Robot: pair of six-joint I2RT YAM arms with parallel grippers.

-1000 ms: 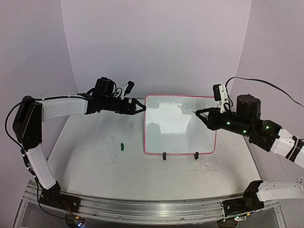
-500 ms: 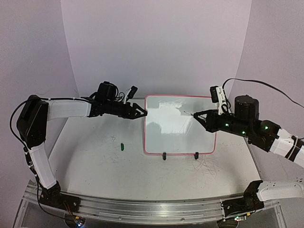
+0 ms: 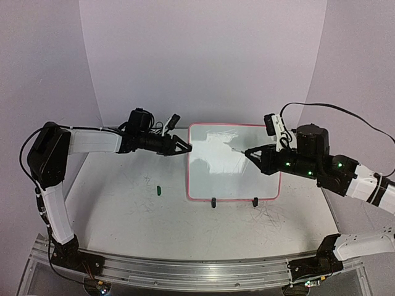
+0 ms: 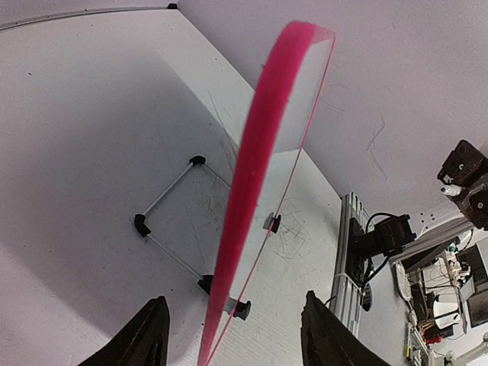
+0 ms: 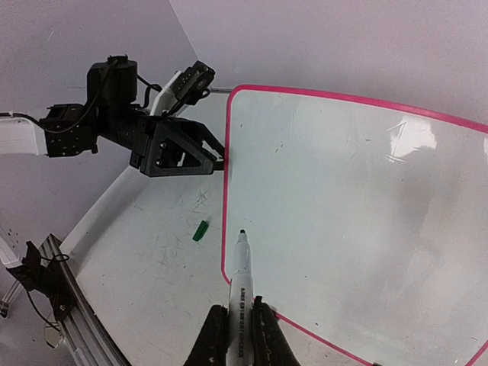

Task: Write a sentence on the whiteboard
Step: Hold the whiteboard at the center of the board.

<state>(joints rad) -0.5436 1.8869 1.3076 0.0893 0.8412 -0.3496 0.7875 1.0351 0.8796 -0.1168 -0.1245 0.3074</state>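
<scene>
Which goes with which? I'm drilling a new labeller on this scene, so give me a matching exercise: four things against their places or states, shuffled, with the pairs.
1 whiteboard
2 marker
3 green cap
4 left gripper

A lying on the table
B jaws astride the pink frame
C standing on black feet
D clamped in the right gripper

Pairs: 1-C, 2-D, 3-A, 4-B.

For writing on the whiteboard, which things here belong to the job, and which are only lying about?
Job: whiteboard; marker, held in the right hand; left hand, open around the board's edge.
Lying about: green cap on the table, left of the board; grey scribbles on the table.
</scene>
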